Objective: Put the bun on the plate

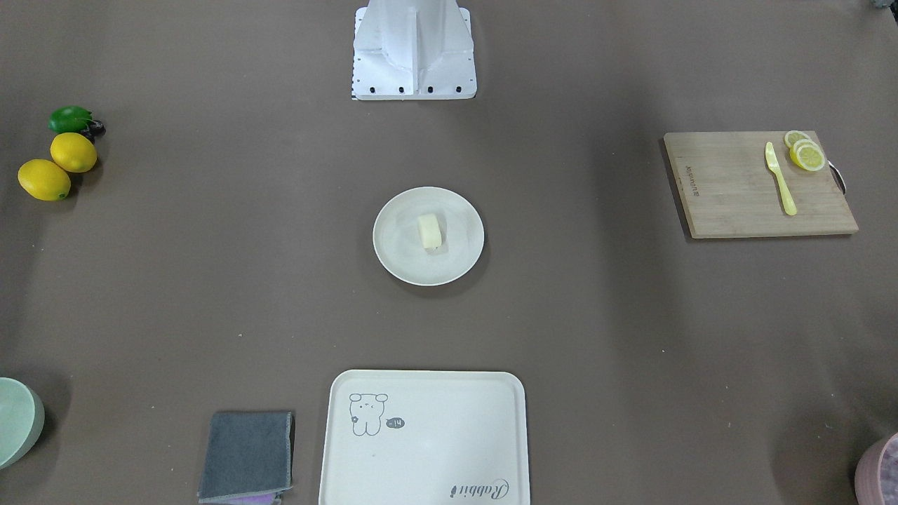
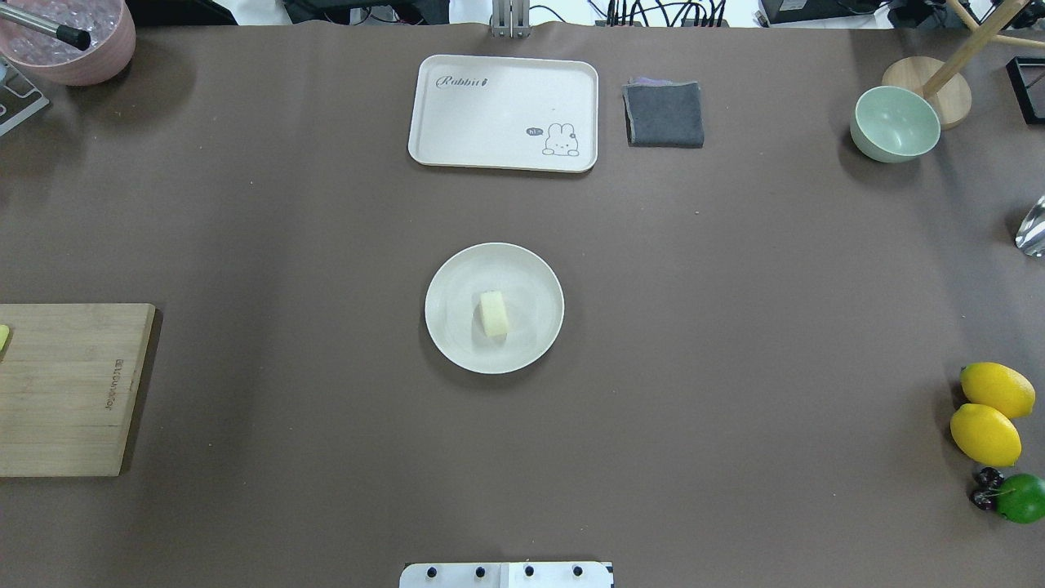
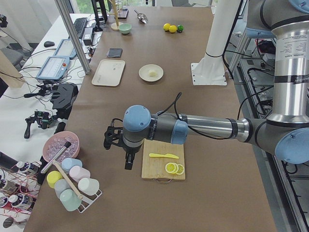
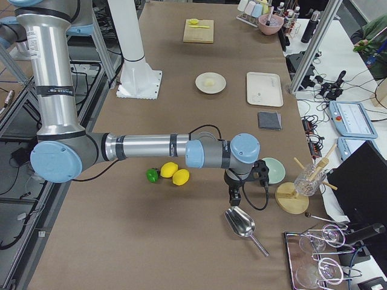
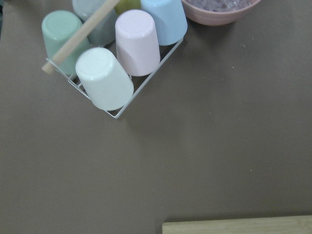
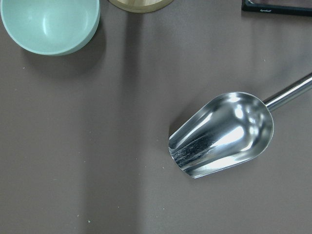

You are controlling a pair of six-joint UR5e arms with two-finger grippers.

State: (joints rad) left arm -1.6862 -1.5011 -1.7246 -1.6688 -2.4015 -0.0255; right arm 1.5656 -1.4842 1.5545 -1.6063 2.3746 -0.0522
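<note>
Left gripper (image 3: pixel 129 164) aside, bun (image 1: pixel 429 231) on plate (image 1: pixel 394 258)

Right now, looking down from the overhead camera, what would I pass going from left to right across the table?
Wooden cutting board → round plate with the bun on it → folded grey cloth → pale green bowl → two yellow lemons. The tray lines up with the plate, so I left it out.

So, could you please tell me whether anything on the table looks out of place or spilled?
Nothing stands out. The bun lies near the middle of the plate, inside its rim. The cutting board sits slightly askew, but the lemon slices and knife rest tidily on it.
</note>
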